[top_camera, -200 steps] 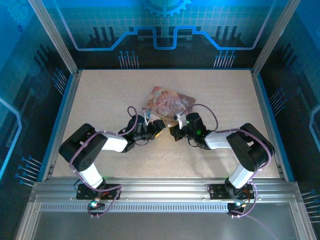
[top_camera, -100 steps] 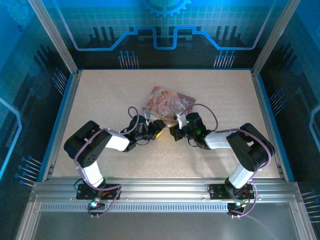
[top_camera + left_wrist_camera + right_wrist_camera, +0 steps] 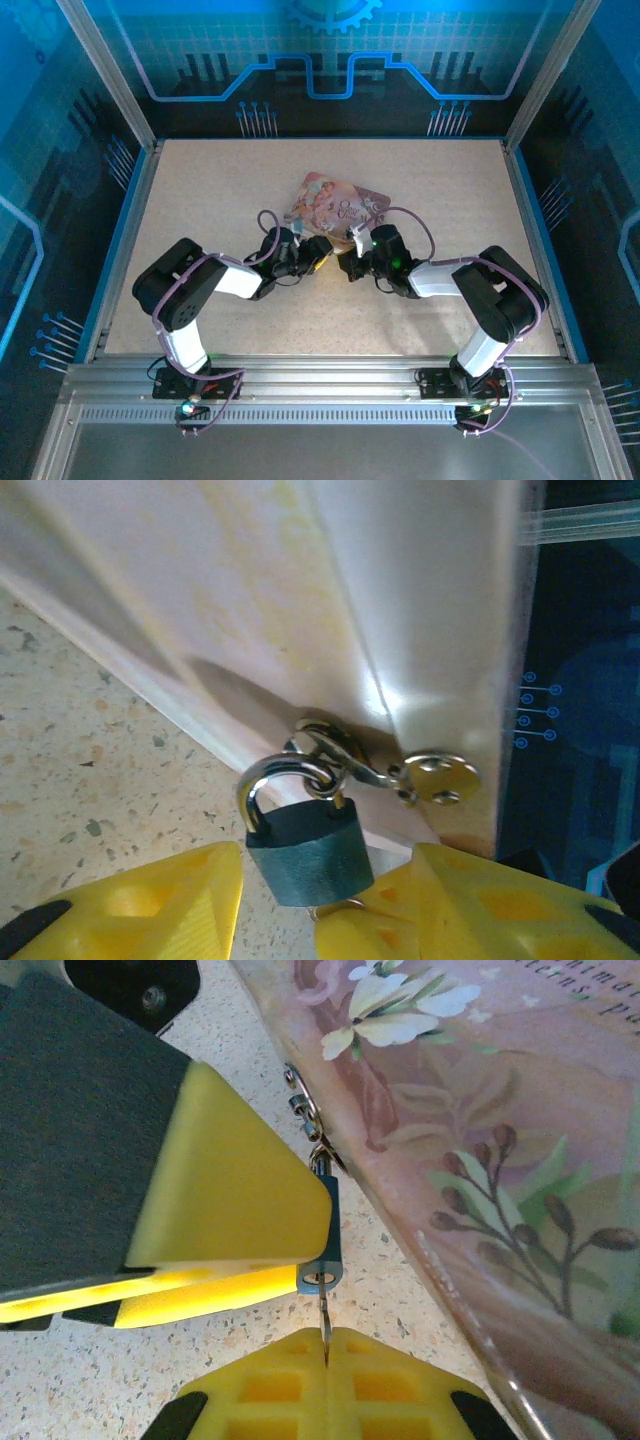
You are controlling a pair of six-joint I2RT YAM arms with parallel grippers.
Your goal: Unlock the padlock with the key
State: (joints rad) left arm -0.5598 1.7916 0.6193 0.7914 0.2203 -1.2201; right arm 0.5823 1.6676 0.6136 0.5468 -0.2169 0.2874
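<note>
Pink tin (image 3: 520, 1140) padlocked; left tool (image 3: 328, 865) spread around padlock (image 3: 303, 852), right tool (image 3: 327, 1340) pinching key (image 3: 325, 1315)

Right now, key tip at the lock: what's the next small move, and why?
Probably close the left hand on the padlock body. It hangs from the hasp of the tin between the yellow fingers, a gap showing on one side. The right hand, shut on the key, has its tip at the keyhole; pushing now might swing the padlock away.
</note>
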